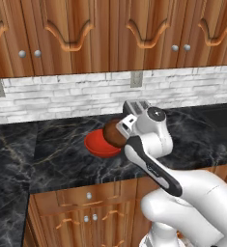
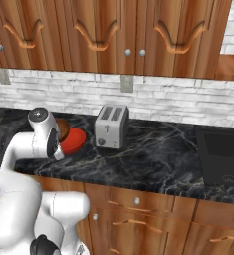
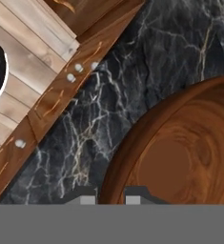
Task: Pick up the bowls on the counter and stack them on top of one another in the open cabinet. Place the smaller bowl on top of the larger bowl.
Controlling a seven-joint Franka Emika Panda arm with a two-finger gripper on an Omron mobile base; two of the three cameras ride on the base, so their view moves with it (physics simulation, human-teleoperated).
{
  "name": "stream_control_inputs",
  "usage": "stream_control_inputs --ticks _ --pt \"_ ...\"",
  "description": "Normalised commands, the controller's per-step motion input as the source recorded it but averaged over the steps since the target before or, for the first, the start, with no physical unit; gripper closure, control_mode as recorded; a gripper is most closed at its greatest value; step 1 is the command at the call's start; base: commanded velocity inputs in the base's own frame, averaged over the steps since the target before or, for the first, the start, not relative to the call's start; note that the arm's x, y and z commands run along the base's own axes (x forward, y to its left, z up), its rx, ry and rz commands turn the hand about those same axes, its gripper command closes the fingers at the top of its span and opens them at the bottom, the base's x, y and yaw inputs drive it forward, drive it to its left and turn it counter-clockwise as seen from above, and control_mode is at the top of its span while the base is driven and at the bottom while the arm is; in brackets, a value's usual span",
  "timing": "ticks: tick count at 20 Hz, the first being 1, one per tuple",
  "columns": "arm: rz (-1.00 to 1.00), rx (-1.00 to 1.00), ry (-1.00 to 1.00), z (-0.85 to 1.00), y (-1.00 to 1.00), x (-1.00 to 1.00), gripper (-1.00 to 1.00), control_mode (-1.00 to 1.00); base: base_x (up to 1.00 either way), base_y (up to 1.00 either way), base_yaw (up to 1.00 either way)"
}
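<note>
Two bowls at the desk, brown one in the pincer

Nearest the base, brown drawer fronts (image 2: pixel 138 201) with round knobs run below the desk edge. Above them the desk (image 1: pixel 62 154), black marble-look with pale veins, carries the work. The pincer (image 3: pixel 110 194) stands closed narrow on the rim of the smaller bowl (image 3: pixel 180 157): in the hand view one finger tip (image 3: pixel 87 195) sits outside the wall, the other inside. The brown wood-grained bowl fills the lower right of that view, with veined desk surface to its left. In the left base view this bowl (image 1: pixel 114 134) sits at the wrist, just above and overlapping the larger bowl (image 1: pixel 99 144), glossy red, which rests on the desk. Whether the two bowls touch cannot be told. From the right base view the red bowl (image 2: pixel 72 139) lies beside a silver toaster (image 2: pixel 111 127), near but apart. Behind runs a white brick wall (image 2: pixel 178 102); above it hang closed cabinets (image 1: pixel 110 34) with carved doors.
</note>
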Motion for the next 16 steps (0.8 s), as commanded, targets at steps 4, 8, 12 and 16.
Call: stream_control_inputs --ticks 4,8,12,16 --pt "-0.03 0.00 0.00 -0.09 0.01 0.29 1.00 -1.00 0.00 0.00 0.00" --pt "0.00 0.00 0.01 -0.19 0.12 0.32 1.00 -1.00 0.00 0.00 0.00" --pt "0.00 0.00 0.06 -0.23 0.16 0.32 1.00 -1.00 0.00 0.00 0.00" --pt "0.00 0.00 0.06 -0.23 0.11 0.28 1.00 -1.00 0.00 0.00 0.00"
